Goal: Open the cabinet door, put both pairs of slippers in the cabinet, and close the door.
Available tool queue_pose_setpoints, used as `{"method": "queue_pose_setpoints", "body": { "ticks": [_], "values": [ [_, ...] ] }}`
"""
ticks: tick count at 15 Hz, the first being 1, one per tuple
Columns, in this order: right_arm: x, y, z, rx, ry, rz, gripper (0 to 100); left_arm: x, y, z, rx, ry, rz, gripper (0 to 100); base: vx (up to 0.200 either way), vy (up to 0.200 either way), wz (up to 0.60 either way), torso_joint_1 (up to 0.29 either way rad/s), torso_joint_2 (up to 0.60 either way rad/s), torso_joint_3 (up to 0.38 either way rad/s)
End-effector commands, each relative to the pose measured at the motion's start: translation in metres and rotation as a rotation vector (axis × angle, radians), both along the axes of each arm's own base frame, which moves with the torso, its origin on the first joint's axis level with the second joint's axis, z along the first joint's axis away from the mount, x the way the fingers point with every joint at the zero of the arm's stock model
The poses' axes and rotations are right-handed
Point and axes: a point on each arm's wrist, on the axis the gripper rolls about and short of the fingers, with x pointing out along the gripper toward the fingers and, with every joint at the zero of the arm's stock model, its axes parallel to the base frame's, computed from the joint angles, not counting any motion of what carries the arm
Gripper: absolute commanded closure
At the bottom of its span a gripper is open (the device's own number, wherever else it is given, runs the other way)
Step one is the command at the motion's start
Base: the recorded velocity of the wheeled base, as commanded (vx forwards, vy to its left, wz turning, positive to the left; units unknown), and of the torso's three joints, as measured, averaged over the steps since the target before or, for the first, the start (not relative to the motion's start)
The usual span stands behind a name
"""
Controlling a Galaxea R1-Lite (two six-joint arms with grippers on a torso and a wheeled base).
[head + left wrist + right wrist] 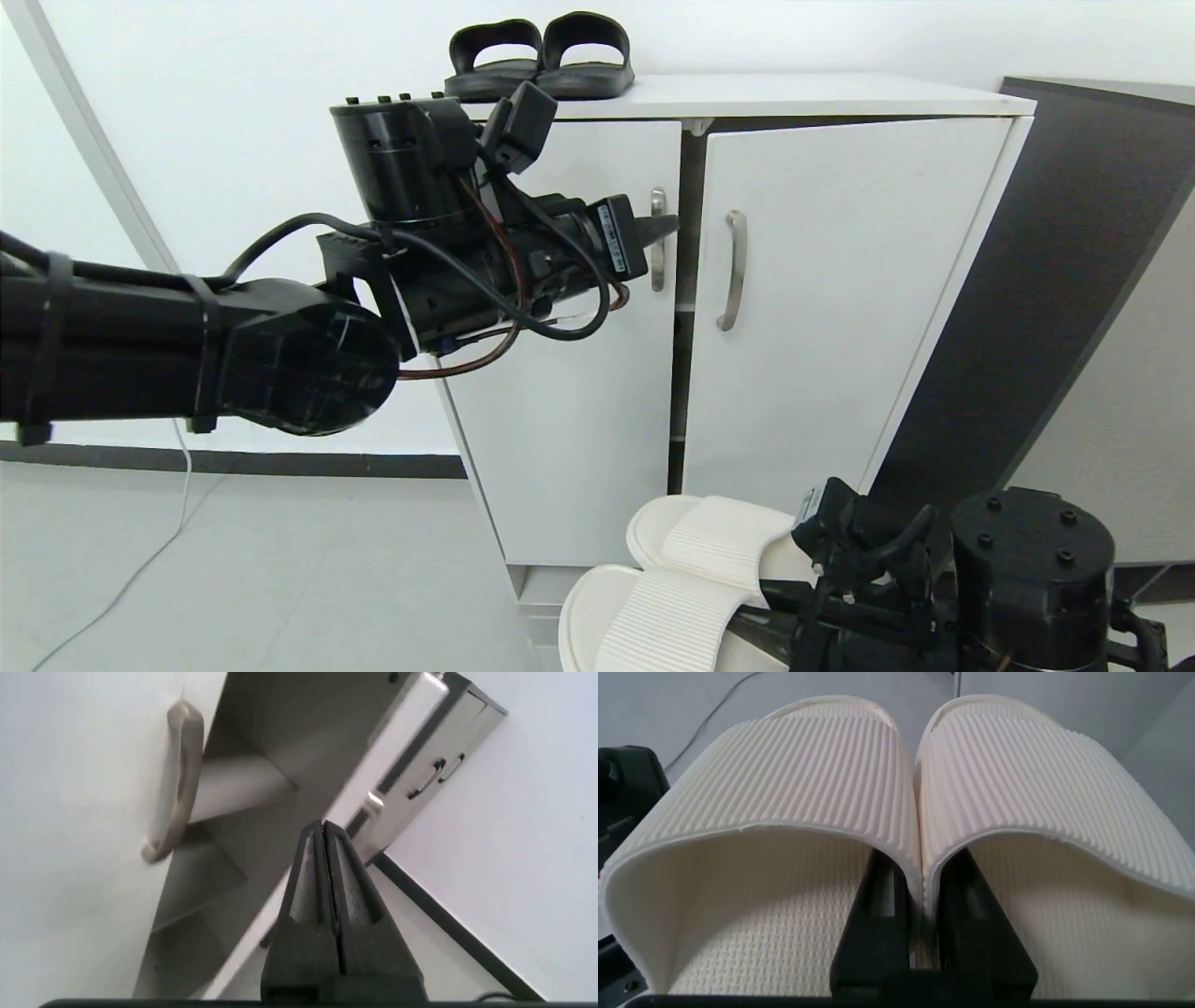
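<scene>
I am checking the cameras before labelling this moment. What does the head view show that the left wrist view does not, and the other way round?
Head view, not left wrist view: the black slippers on the cabinet top, and the white slippers held low in the right pincer.

Left wrist view, not head view: a clear look at the shelves inside the cabinet.

Both: the left pincer, shut, at the gap between the cabinet doors, and a curved metal handle.

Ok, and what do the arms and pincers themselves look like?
Both are black. Left arm: bulbous joint, cable ties, loose black and brown cables, white label; left pincer: flat, tapering. Right arm: bolted cylindrical wrist; right pincer: blocky.
</scene>
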Motion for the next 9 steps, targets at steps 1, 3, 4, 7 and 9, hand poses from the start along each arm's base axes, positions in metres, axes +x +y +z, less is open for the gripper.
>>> {"method": "queue_pose_setpoints", "body": {
  "ticks": [1, 3, 4, 7, 9],
  "values": [
    [0.0, 0.001, -0.002, -0.005, 0.006, 0.004, 100, 0.013, -0.008, -0.006, 0.004, 0.006, 0.001, 100, 0.0, 0.0, 0.0, 0.0, 0.0, 0.0],
    [-0.001, 0.001, -0.003, -0.008, 0.007, 0.005, 100, 0.021, -0.016, -0.007, 0.001, 0.001, -0.003, 100, 0.0, 0.0, 0.0, 0.0, 0.0, 0.0],
    [-0.001, 0.001, -0.003, -0.008, 0.007, 0.005, 100, 0.024, -0.019, -0.008, 0.002, 0.002, -0.005, 100, 0.0, 0.0, 0.0, 0.0, 0.0, 0.0],
    [0.0, 0.003, -0.006, -0.017, 0.015, 0.005, 100, 0.029, -0.03, -0.01, -0.004, -0.007, -0.023, 100, 0.0, 0.0, 0.0, 0.0, 0.0, 0.0],
    [0.0, 0.003, -0.007, -0.02, 0.017, 0.008, 100, 0.027, -0.034, -0.011, -0.003, -0.004, -0.036, 100, 0.0, 0.0, 0.0, 0.0, 0.0, 0.0]
  ]
}}
